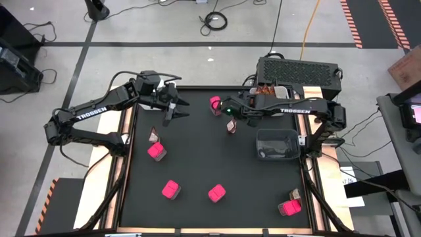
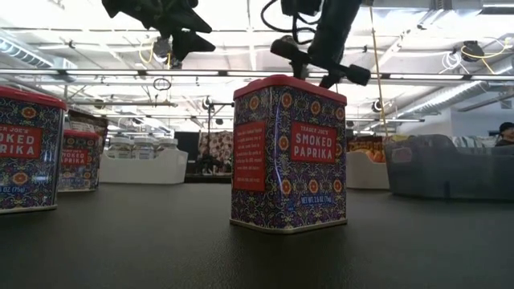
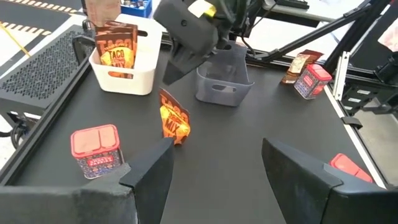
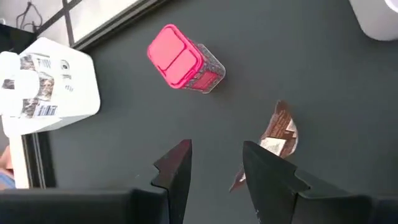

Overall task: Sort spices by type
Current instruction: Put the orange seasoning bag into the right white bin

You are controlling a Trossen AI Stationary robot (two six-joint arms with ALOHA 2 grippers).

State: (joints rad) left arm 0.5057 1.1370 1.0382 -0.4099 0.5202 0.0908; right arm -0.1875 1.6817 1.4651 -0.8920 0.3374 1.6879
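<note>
The right gripper (image 4: 214,165) hovers over the back-centre of the mat, fingers apart w/ nothing between them, directly above a standing taco-mix sachet (image 1: 231,126). In the right wrist view the sachet (image 4: 280,134) sits just off to one side of the finger gap, not centred; a pink-lidded paprika tin (image 4: 184,59) stands near it.

Judged step: pick this sachet for the white bin (image 3: 122,68), which already holds sachets.

Procedure:
- Shift the gripper sideways until the sachet lies btwn both fingers.
- Align the jaws across the thin faces; the pouch is crinkly and likely to tip if nudged.
- Descend only part way; grip the upper edge.
- Keep clear of the grey bin (image 1: 276,144) nearby.

The left gripper (image 1: 172,110) waits at the back-left, fingers apart, empty. Other tins remain scattered toward the front.
</note>
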